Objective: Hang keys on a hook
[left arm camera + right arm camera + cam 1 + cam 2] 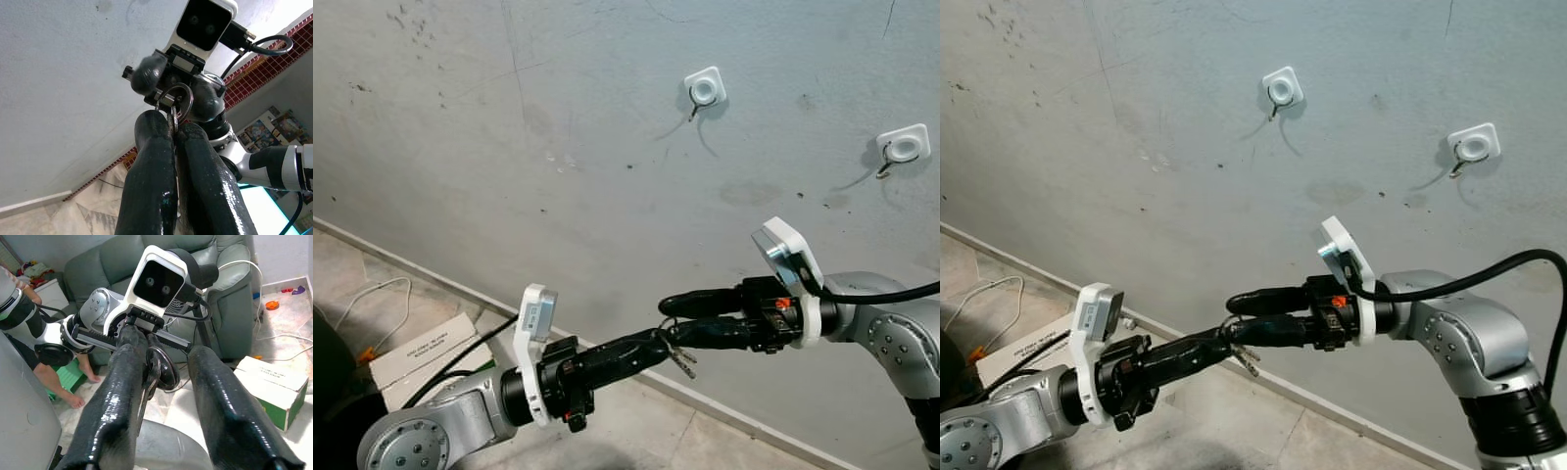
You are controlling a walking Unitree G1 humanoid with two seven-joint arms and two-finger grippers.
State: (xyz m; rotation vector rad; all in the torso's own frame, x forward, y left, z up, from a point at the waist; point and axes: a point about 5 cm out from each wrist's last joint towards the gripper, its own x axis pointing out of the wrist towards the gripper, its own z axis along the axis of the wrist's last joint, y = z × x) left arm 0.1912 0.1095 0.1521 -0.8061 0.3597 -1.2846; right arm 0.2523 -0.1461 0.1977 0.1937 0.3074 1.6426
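Observation:
A bunch of keys (pixel 680 357) on a metal ring (pixel 176 100) hangs from the tip of my left gripper (pixel 656 343), which is shut on the ring. My right gripper (pixel 668 320) faces it tip to tip and is open, one finger above the other. The ring (pixel 164 369) sits between those open fingers, close to one of them. Two white wall hooks are on the grey wall above: one hook (pixel 705 91) directly over the grippers, the other hook (pixel 904 147) further right. Both hooks are bare.
A cardboard box (pixel 421 357) and a white cable (pixel 372 294) lie on the floor at the lower left by the skirting. In the right wrist view a grey sofa (pixel 230 284) and a person's bare legs (pixel 63 382) are behind me.

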